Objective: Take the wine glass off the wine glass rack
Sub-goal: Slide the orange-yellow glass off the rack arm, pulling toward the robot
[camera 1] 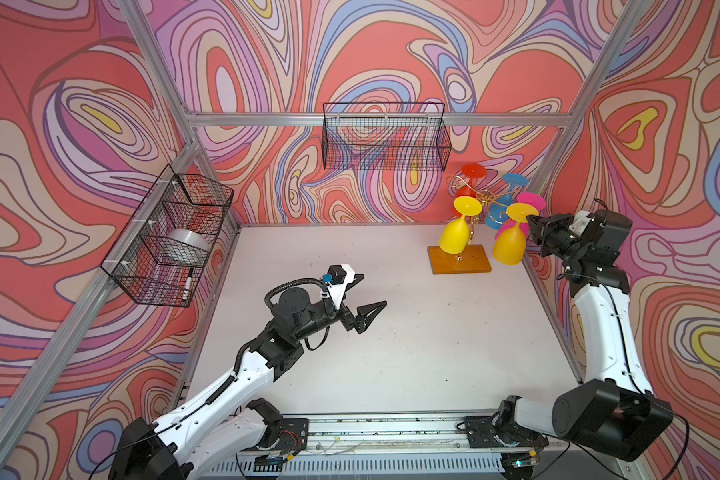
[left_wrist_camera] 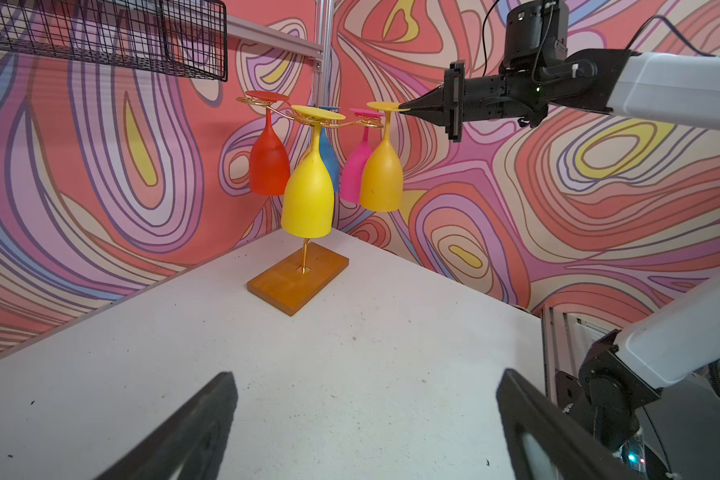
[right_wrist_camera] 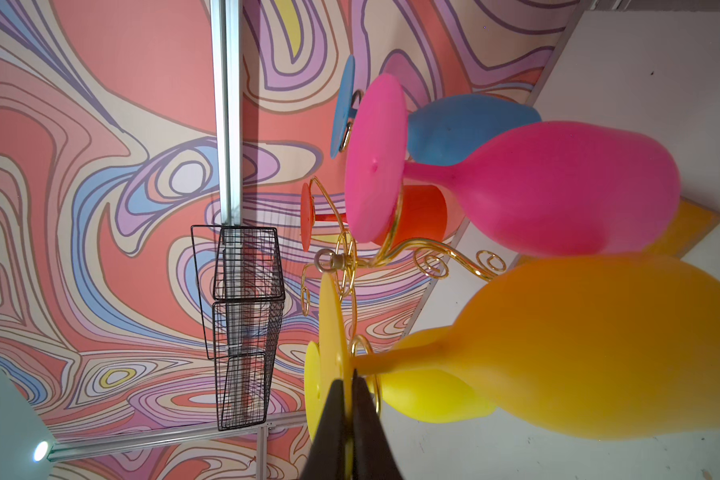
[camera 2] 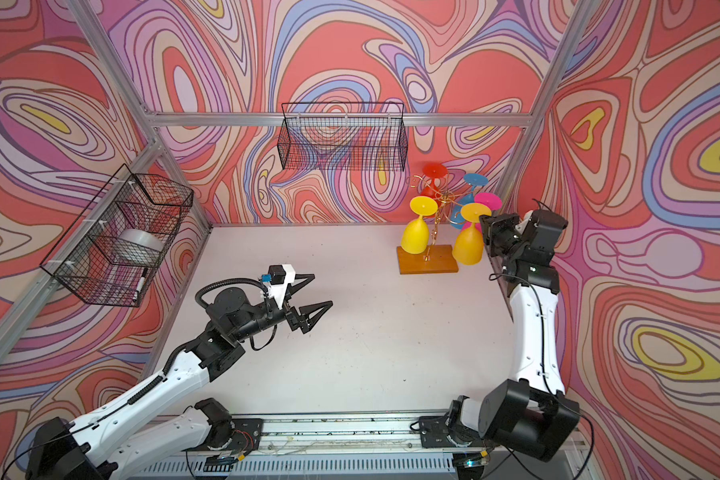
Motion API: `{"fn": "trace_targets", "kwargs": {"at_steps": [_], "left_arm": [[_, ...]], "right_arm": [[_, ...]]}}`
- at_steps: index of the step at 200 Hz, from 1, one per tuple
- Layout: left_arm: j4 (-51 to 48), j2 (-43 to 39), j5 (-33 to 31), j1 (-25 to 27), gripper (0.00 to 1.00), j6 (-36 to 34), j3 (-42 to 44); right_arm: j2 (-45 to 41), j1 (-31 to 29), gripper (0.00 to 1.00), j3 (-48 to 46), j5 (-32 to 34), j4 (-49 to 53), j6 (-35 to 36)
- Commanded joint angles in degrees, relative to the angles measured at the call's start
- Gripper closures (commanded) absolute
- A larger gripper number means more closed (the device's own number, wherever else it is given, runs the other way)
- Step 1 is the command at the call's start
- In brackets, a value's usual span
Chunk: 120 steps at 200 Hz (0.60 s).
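Wine glass (right_wrist_camera: 578, 345), orange | R jaws pinch foot rim: clear R wrist, unclear top views | L jaws spread

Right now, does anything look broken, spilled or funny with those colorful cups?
Nothing stands out. The wine glass rack stands upright, and its glasses hang upside down, as they should. The right gripper pinches the foot of the orange wine glass.
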<state>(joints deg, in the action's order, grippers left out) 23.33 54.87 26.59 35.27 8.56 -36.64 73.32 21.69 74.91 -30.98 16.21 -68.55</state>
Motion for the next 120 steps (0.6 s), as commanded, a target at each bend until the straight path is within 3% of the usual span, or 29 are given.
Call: {"fn": "trace_targets", "kwargs": {"at_steps": [1,75,120], "left_arm": [[0.0,-0.7,0.2,0.2,0.02,-0.7,-1.8],[0.1,-0.7,0.1,0.3,0.02,-0.2,-1.9],[-0.2,-0.6,-1.4,0.5,0.01,0.6,-2.0]], "right_arm": [[-3.6,0.1,1.00,-1.3,-1.2,2.0,4.1],[-17.6,0.0,1.00,-7.4,0.8,19.3,21.3],[-24.9,-2.7,1.00,-13.9,1.3,24.4,28.3]]}}
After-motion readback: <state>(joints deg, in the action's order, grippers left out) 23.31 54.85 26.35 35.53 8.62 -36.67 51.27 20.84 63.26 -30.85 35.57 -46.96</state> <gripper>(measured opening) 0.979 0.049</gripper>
